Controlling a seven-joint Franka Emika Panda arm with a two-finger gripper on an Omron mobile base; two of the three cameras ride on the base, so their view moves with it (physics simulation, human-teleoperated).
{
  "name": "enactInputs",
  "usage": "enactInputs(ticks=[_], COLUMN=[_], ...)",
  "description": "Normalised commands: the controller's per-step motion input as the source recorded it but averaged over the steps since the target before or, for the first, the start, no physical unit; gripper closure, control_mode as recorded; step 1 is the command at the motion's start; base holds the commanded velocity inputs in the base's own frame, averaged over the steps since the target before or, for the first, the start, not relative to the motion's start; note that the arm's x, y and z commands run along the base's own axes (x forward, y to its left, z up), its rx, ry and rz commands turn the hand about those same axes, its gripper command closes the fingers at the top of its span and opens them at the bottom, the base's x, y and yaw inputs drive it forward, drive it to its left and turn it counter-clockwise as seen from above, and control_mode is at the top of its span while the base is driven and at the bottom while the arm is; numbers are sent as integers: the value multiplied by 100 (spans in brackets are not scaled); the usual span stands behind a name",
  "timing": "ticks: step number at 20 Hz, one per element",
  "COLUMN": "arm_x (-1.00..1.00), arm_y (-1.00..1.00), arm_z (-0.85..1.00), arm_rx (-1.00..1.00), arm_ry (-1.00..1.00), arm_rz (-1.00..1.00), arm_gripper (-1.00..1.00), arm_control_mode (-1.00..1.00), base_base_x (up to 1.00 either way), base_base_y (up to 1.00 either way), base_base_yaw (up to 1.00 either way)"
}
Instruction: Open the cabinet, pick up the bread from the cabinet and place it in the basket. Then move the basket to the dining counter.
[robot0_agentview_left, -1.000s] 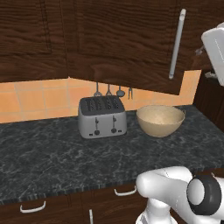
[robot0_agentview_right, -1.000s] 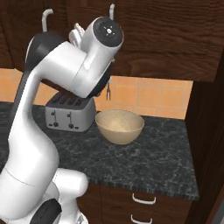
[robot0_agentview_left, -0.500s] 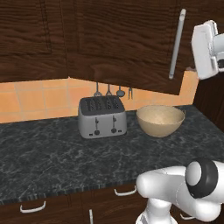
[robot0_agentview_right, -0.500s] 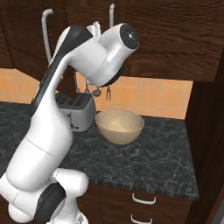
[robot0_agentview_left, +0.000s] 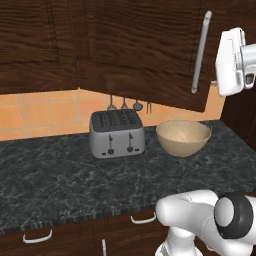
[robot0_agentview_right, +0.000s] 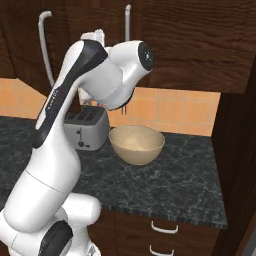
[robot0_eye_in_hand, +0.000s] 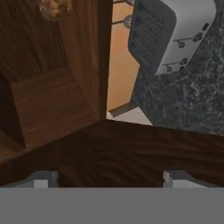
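So the cabinet (robot0_agentview_left: 145, 50) door is swung partway out from the wall, hanging over the toaster (robot0_agentview_left: 117, 133), with its long silver bar handle (robot0_agentview_left: 200, 52) on the edge nearest the arm. The hand (robot0_agentview_left: 231, 62) sits up high just right of that handle, not touching it as far as I can see from the left base view. In the hand view the two finger tips (robot0_eye_in_hand: 43, 179) are spread wide apart with nothing between them, just dark wood grain right in front.

The bread (robot0_eye_in_hand: 54, 7) is tucked inside the cabinet, a small crusty brown lump right at the top edge of the hand view, past the door's edge. The shelf it rests on is hard to make out.

The basket (robot0_agentview_left: 183, 137) is down on the dark marbled counter (robot0_agentview_left: 60, 175), just right of the toaster and not touching it, and it looks like there's nothing in it. A few utensils (robot0_agentview_left: 124, 104) hang on the orange tile wall behind the toaster. Below the counter edge there are drawers with small silver handles (robot0_agentview_left: 37, 236).

In the right base view the arm arches up over the toaster (robot0_agentview_right: 86, 128) and basket (robot0_agentview_right: 136, 144).
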Motion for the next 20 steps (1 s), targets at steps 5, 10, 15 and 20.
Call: enactInputs(ticks=[5, 10, 15, 20], arm_x=[-100, -100, -86, 0], arm_y=[67, 100, 100, 100], arm_z=[13, 0, -4, 0], arm_rx=[4, -6, -15, -18], arm_ry=[0, -4, -15, -14], arm_rz=[30, 20, 8, -1], arm_gripper=[-100, -100, -100, -100], arm_control_mode=[-100, -100, -100, -100], base_base_x=[0, 0, 0, 0], base_base_y=[0, 0, 0, 0], base_base_yaw=[0, 0, 0, 0])
